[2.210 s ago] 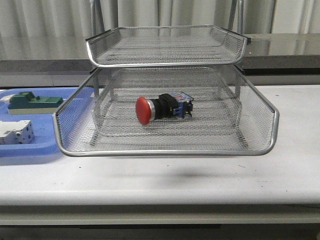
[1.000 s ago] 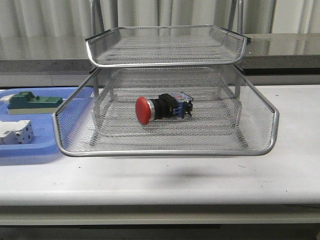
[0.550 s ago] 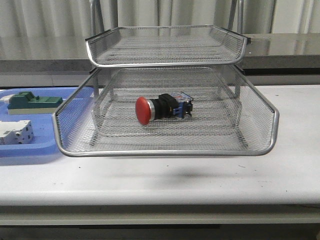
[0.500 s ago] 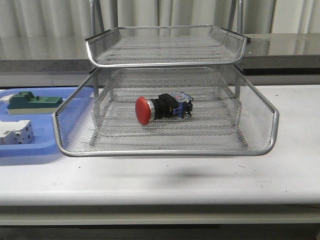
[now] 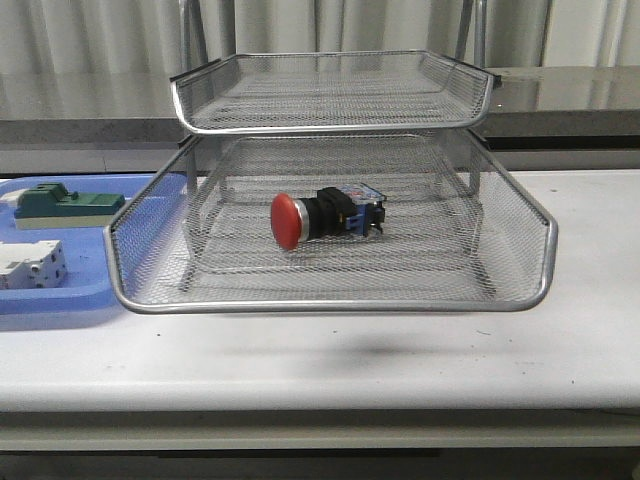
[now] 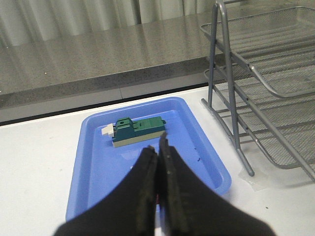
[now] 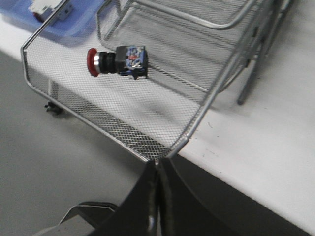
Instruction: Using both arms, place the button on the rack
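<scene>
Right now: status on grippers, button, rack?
Left gripper shut, empty, in front of the blue tray. Right gripper shut, empty, off the rack front edge. Button lying on its side in the lower tray. Nothing obstructing.

Blue tray (image 5: 70,295), green block (image 5: 68,204), white breaker (image 5: 32,266)

Rack (image 5: 330,300): centre of the frame, standing on the worktop (image 5: 330,360).
Button (image 5: 325,217): lying on its side in the rack's lower tray, near its middle.
Plastic tray (image 5: 75,290): left edge of the frame, just beside the rack.
Block (image 5: 65,204): in the plastic tray, toward its back.
Circuit breaker (image 5: 32,266): in the plastic tray, in front of the block.
</scene>
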Motion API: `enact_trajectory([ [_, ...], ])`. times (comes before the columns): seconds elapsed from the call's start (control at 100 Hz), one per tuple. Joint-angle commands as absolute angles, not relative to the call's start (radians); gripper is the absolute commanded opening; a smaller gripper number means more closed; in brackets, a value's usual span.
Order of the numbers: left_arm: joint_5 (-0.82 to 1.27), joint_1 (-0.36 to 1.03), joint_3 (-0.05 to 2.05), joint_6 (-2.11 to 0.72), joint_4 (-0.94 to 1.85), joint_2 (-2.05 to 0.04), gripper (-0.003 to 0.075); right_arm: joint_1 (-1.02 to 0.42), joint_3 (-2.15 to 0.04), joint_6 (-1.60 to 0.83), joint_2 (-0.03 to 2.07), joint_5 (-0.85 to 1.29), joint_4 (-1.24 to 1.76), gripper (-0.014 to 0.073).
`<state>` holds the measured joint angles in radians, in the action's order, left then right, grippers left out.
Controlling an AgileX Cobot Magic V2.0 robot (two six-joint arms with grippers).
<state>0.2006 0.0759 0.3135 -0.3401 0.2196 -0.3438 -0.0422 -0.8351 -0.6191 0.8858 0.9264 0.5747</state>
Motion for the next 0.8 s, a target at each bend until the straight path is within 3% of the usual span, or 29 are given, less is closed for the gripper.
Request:
enact_trajectory([
  [0.0,0.113,0.075,0.342,-0.329,0.232,-0.351,-0.002,-0.082,-0.866,-0.693,0.937,0.869,0.641,-0.0069],
  [0.47,0.113,0.075,0.342,-0.329,0.232,-0.351,-0.002,-0.451,-0.866,-0.843,1.24,0.742,0.632,-0.0067],
  [0.79,0.113,0.075,0.342,-0.329,0.232,-0.351,-0.002,-0.595,-0.866,-0.845,1.356,0.639,0.468,-0.0067],
])
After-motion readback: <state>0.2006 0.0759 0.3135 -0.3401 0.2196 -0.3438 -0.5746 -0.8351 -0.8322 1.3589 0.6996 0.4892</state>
